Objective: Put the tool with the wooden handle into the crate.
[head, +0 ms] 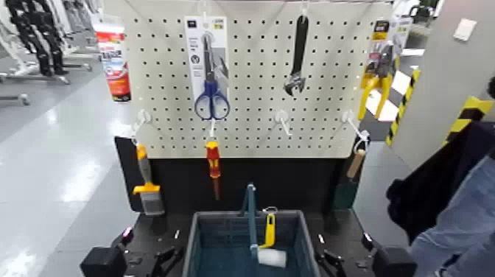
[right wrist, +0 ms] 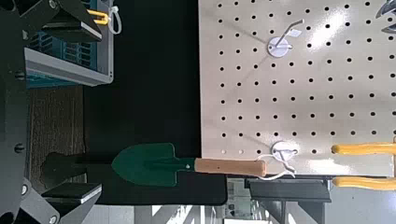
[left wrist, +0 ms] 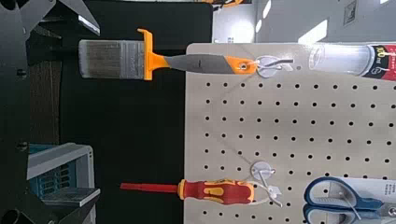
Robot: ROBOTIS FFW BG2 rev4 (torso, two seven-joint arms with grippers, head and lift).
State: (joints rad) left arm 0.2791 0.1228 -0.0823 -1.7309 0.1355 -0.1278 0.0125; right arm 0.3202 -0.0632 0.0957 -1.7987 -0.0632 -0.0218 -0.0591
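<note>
The tool with the wooden handle point(head: 354, 166) hangs by its pale loop from a hook at the pegboard's lower right. Its dark green head point(right wrist: 145, 166) points down and its handle point(right wrist: 229, 167) shows in the right wrist view. The blue-grey crate point(head: 197, 239) stands below the board at the centre front. My right gripper point(head: 331, 261) is low beside the crate's right side, open and empty, well below the tool. My left gripper point(head: 166, 259) sits low on the crate's left side, also open and empty.
A yellow-handled mini roller point(head: 269, 239) lies in the crate. On the pegboard point(head: 250, 129) hang a brush point(head: 145, 180), a red screwdriver point(head: 213, 162), scissors point(head: 211, 92), a wrench point(head: 297, 59) and yellow pliers point(head: 377, 74). A person's blue sleeve point(head: 460, 221) is at the right.
</note>
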